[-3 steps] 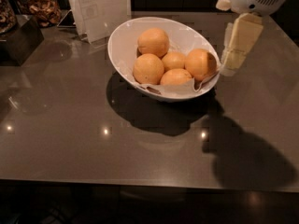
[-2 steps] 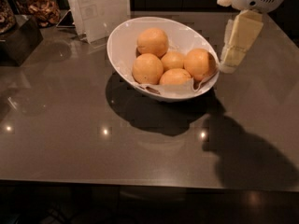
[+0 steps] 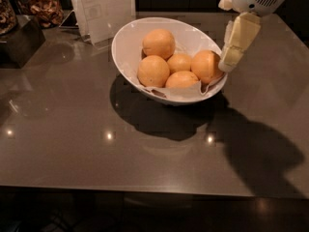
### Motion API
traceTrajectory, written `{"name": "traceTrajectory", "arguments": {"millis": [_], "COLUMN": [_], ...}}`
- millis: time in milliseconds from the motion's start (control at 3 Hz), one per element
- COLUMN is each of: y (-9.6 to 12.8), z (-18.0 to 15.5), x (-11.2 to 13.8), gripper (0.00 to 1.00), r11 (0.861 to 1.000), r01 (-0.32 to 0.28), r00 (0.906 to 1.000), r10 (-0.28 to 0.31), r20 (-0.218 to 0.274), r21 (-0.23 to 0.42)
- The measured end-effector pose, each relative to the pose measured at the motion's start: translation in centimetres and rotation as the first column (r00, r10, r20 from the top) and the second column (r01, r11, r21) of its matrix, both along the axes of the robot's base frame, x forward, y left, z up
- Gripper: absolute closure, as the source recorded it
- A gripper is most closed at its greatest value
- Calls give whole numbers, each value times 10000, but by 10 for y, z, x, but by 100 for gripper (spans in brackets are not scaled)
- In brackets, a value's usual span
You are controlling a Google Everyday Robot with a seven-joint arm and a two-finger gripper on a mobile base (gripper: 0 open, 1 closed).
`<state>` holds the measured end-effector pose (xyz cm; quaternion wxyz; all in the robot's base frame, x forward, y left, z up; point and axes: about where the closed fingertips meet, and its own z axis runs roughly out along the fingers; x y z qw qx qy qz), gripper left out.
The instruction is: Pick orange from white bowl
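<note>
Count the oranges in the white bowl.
5 oranges: back one, left one, small middle one, front one, right one beside the gripper at the white bowl's rim. More may hide underneath.

Tool [image 3: 226,65] at white bowl [image 3: 126,38] rim; open fr. above.

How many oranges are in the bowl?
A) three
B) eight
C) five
C: five oranges sit together in the bowl, and the gripper hangs at the bowl's right rim, beside the rightmost one.
</note>
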<state>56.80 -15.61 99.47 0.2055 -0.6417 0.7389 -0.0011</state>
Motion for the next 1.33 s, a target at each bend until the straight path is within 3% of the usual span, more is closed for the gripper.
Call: {"name": "traceTrajectory", "arguments": {"millis": [333, 1000, 1333], "y": [9, 17, 17], "z": [-20, -63, -64], "x": [19, 32, 32], "gripper": [0, 0, 0], "r11": [9994, 9991, 9991], "r01": [-188, -278, -277], "r00": [9988, 9887, 9886], "r10": [201, 323, 323], "r20": [-437, -1466, -1471], "r21": [287, 328, 329]}}
